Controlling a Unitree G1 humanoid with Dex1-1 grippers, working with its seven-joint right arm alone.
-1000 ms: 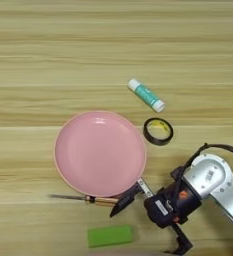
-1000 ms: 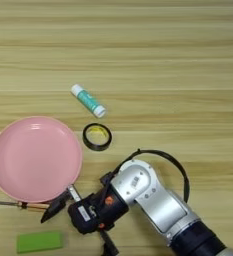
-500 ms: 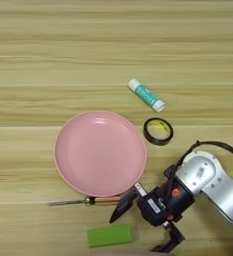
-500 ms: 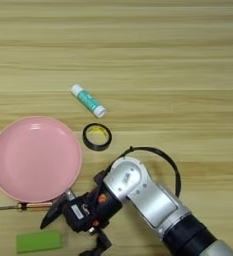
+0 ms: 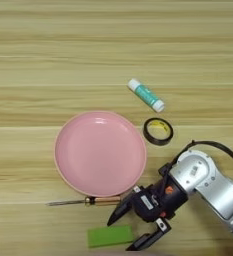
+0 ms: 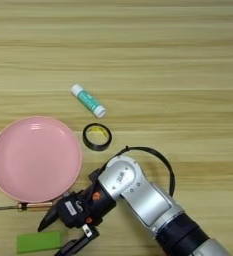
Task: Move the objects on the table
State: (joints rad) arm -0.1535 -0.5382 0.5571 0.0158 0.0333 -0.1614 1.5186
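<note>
Five items lie on the counter [image 5: 48, 60] in my left eye view: pink plate [image 5: 100, 152], screwdriver [image 5: 83, 202] just below it, green block [image 5: 110, 236], tape ring [image 5: 158, 131], glue stick [image 5: 145, 95]. My tool [image 5: 129, 231] sits spread beside the block, one finger near the screwdriver handle.

Right eye view shows the same: tool [image 6: 54, 235] open around the block's [image 6: 38, 242] right end.
</note>
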